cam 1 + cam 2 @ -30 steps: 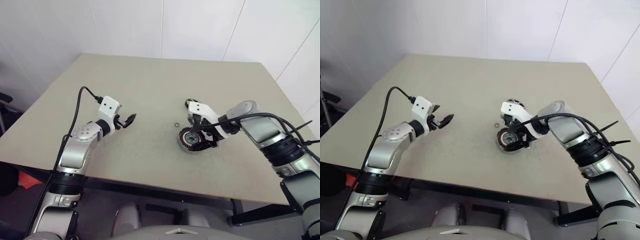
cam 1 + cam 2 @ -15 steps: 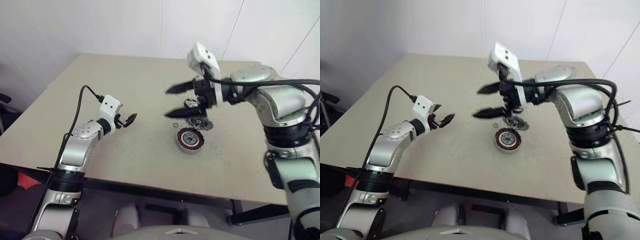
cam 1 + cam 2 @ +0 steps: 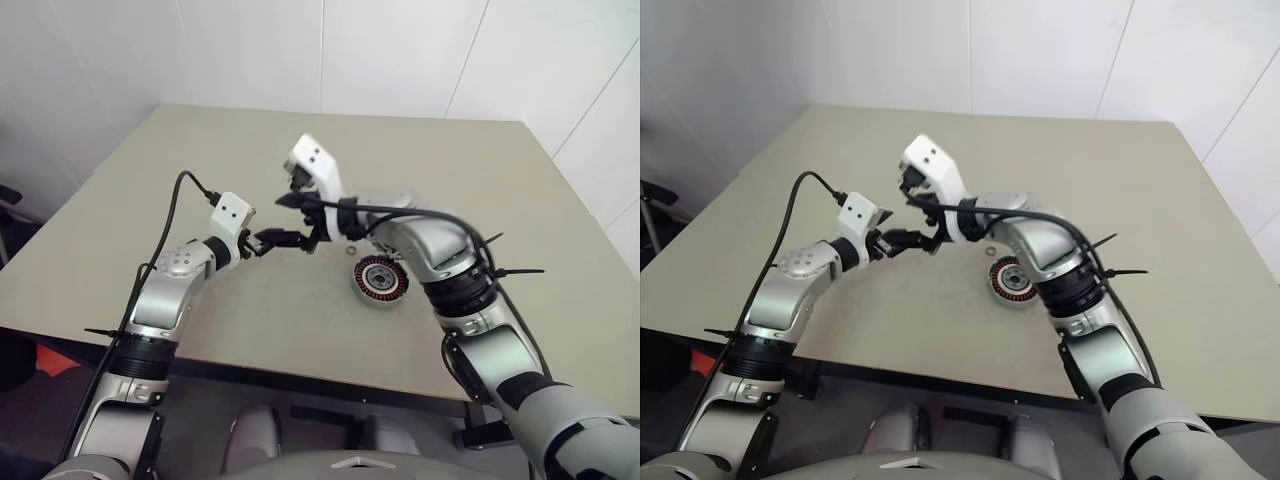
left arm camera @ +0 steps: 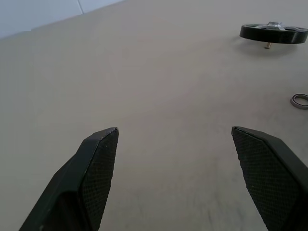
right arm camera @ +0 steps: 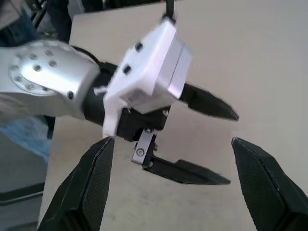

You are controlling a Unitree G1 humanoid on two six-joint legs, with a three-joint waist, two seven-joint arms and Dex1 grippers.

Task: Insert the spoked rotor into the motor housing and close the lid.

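The motor housing (image 3: 381,279) lies open side up on the table, with copper windings around a dark centre and nothing in it. A flat wheel with a black rim and a silver hub, apparently the spoked rotor (image 4: 273,32), rests on the table beyond the left fingers. The lid is hidden behind my right arm. My left gripper (image 3: 264,240) hovers open and empty over the table's left half. My right gripper (image 3: 284,221) is open, holds nothing, and points left at the left gripper (image 5: 192,134) from close by.
A tiny metal ring (image 3: 351,250) lies just left of the housing, and it shows past the left fingers as the ring (image 4: 299,100). My right forearm (image 3: 420,235) reaches across above the housing. The beige table (image 3: 200,160) ends at white walls behind.
My right arm rose from the housing and swung left across the table until its open gripper faced the left gripper. The left arm has stayed put.
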